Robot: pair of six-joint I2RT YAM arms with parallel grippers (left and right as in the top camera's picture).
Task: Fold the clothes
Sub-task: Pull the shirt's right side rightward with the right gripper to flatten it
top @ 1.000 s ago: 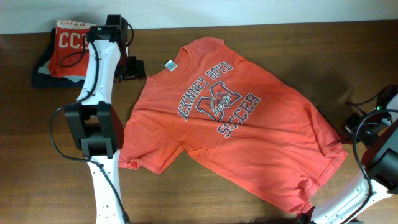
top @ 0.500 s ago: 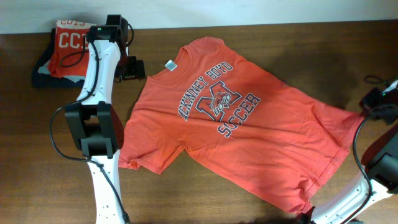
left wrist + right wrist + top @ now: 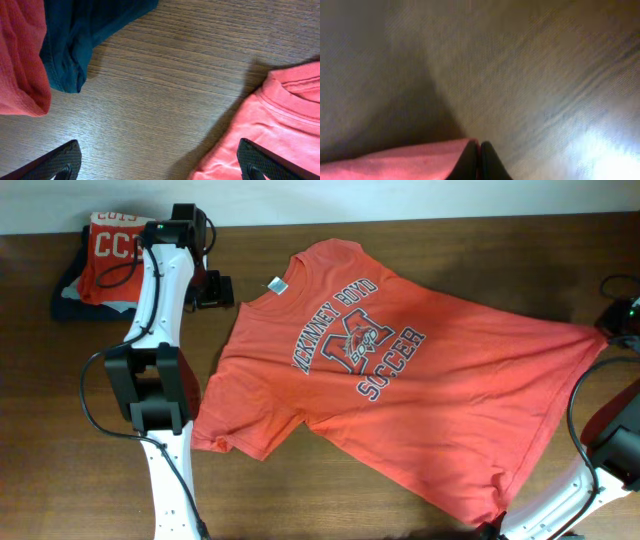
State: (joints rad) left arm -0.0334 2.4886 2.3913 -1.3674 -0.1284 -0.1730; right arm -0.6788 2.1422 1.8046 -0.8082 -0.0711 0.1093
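Note:
The orange-red T-shirt lies print-up across the table, neck and white tag toward the upper left. Its far right hem corner is drawn out to a point at my right gripper. In the right wrist view that gripper is shut on the shirt's edge, lifted over the wood. My left gripper hangs beside the collar. In the left wrist view it is open over bare wood, with the shirt's shoulder edge under its right fingertip.
A folded red shirt lies on a dark navy garment at the back left corner; both show again in the left wrist view, red and navy. The left arm's white links stretch along the table's left side.
My right gripper has moved right and toward the back with the shirt's corner, stretching the right side taut and shifting the body slightly right. The left arm has not moved.

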